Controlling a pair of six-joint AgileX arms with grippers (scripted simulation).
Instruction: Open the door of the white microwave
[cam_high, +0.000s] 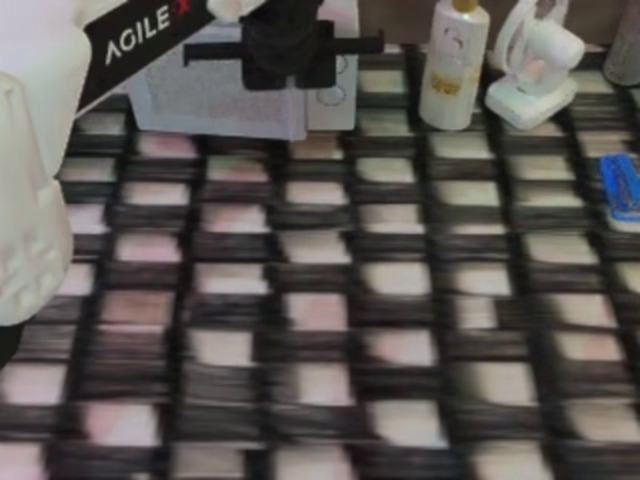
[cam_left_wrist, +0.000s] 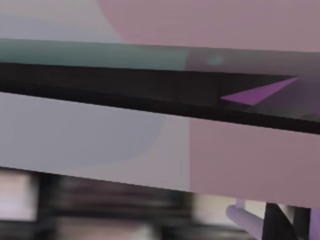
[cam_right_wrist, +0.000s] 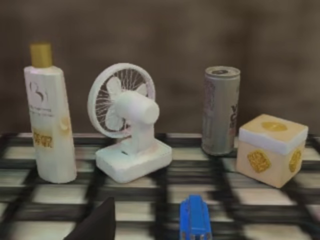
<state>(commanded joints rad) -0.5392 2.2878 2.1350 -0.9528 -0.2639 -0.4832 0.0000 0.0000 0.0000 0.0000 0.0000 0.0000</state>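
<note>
only right wrist view shows can (cam_right_wrist: 221, 110), box (cam_right_wrist: 271, 148).

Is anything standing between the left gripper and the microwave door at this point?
Nothing visible does. In the top view the left gripper is already over the front of the white microwave, above the door. The bottle and fan stand off to the microwave's right, clear of it.
</note>
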